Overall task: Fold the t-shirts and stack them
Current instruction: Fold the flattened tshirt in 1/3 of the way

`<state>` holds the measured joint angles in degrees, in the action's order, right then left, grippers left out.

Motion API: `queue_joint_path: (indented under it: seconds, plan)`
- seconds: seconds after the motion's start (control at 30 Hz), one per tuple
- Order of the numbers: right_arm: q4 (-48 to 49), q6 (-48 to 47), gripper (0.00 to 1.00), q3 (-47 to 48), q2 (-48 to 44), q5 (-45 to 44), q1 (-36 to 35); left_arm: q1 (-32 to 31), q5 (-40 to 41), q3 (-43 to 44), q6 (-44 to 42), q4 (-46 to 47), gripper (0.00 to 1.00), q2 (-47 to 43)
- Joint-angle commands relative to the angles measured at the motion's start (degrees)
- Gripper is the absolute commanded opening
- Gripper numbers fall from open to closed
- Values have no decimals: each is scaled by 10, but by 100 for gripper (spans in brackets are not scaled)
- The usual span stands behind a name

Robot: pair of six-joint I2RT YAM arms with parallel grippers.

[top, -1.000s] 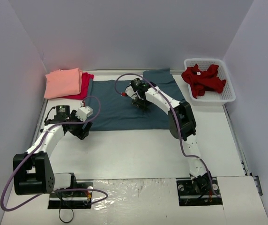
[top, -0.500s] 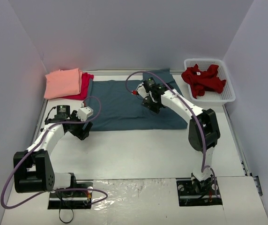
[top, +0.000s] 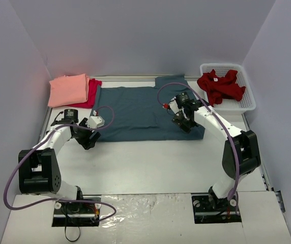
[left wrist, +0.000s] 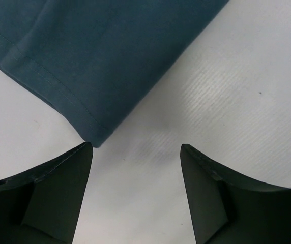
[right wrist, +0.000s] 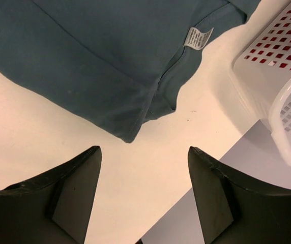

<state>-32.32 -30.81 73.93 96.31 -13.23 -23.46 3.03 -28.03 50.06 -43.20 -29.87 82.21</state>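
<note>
Finds matt, fine-knit cloth in the blue shirt, with a double-stitched hem and a small white printed label. Records soft matt cloth likewise in the pink shirt, the crimson shirt and the crumpled dark red shirt. Notes smooth white lattice plastic in the basket. Rates the table as matt white, faintly ribbed.
</note>
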Motion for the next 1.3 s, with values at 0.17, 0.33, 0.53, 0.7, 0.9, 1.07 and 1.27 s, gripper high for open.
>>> queue_joint_path:
  seconds: [0.17, 0.33, 0.53, 0.7, 0.9, 1.07, 1.27]
  plan:
    - [-17, 38, 65, -30, -30, 5, 10, 0, -21, 87, -87, -68, 63, 67]
    - [-18, 41, 65, -34, -31, 0, 24, 2, -21, 115, -121, -103, 56, 102]
    - [-20, 44, 65, -33, -24, 6, 39, 6, -15, 131, -145, -115, 54, 128]
    - [-23, 41, 66, -43, -34, 9, 48, 8, -18, 141, -159, -128, 44, 147]
    - [-27, 37, 66, -58, -57, 12, 54, 8, -10, 137, -164, -123, 38, 165]
    - [-69, 26, 66, -65, -63, 43, 55, 8, -4, 136, -165, -121, 38, 176]
    - [-93, 14, 67, -86, -59, 60, 55, 8, 3, 135, -160, -111, 40, 177]
